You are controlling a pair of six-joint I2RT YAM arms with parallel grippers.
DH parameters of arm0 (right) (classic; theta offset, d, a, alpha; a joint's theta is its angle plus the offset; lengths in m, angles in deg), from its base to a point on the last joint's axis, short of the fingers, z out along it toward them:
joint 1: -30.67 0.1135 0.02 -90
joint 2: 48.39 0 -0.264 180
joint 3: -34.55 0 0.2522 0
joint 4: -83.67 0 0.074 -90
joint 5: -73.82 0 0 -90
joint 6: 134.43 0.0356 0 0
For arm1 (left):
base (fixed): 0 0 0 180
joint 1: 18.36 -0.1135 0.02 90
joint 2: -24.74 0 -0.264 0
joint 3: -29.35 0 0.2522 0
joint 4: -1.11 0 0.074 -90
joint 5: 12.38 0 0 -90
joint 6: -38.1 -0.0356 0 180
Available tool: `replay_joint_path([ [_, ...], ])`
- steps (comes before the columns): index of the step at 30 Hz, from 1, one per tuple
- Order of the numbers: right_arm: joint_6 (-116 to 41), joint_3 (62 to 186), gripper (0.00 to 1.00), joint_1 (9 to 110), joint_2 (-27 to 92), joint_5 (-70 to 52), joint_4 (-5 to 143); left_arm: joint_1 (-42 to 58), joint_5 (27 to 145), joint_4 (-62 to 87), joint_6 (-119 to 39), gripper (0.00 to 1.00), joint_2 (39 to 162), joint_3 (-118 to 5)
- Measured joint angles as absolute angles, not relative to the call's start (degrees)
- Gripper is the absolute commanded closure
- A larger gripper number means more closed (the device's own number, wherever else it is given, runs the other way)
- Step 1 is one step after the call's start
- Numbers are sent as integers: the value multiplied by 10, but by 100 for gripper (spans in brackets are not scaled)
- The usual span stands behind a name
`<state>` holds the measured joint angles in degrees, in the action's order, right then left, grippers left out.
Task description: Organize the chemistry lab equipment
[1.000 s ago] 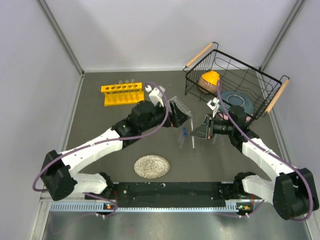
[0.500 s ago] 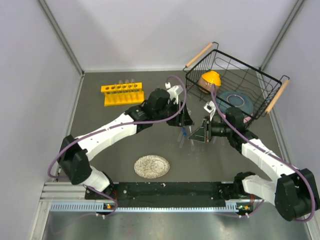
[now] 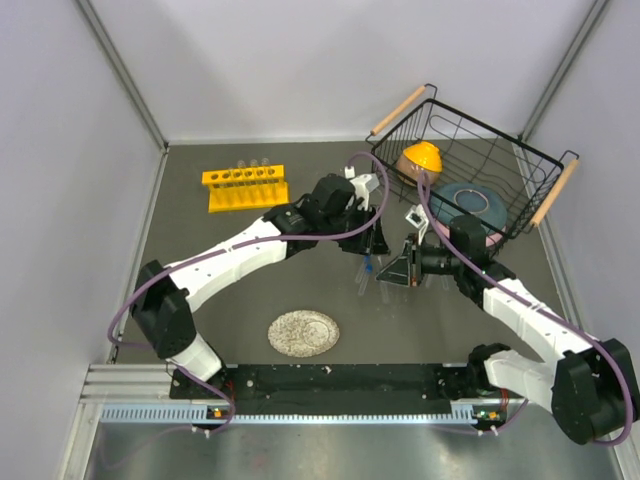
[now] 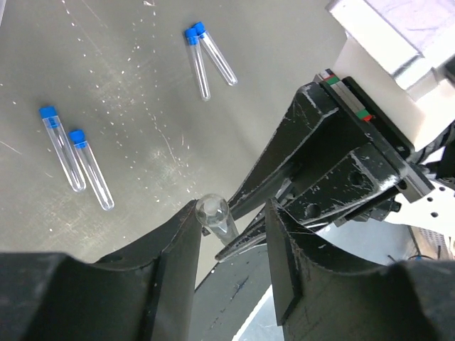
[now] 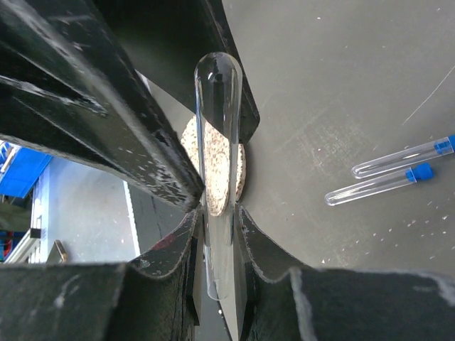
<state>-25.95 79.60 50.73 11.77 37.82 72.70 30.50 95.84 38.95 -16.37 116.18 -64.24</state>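
Note:
My right gripper (image 5: 217, 213) is shut on a thin clear glass test tube (image 5: 217, 142) and holds it off the table, round end outward. The left gripper (image 4: 233, 213) has come up to that round end (image 4: 213, 212). The tube end rests against one left finger (image 4: 178, 241), and a gap shows to the other, so the jaws stand open around it. From above, the two grippers meet mid-table, left (image 3: 375, 240) and right (image 3: 393, 268). Several blue-capped vials (image 4: 92, 167) lie loose on the table below. The yellow tube rack (image 3: 243, 186) stands at the back left.
A black wire basket (image 3: 400, 110) with wooden handles sits at the back right, an orange object and a blue dish inside. A round speckled plate (image 3: 303, 333) lies near the front edge. Both arms crowd the table's centre.
My left arm has swung right to the right gripper, and its jaws have narrowed around the tube's round end. The right gripper kept its hold and barely moved.

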Motion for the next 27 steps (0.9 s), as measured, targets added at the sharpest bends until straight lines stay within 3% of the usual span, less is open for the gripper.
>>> replay_joint_path([
  [2,-264,796,91,508,116,377,723,307,956,395,-167,63,1166,-644],
  [15,-284,796,91,517,112,368,715,312,954,423,-182,71,1180,-649],
  [22,-293,796,88,519,110,368,714,312,970,419,-185,91,1181,-650],
  [24,-294,796,83,519,109,368,712,312,972,418,-185,94,1181,-650],
  [27,-299,796,62,519,109,372,711,312,974,417,-185,97,1181,-649],
])
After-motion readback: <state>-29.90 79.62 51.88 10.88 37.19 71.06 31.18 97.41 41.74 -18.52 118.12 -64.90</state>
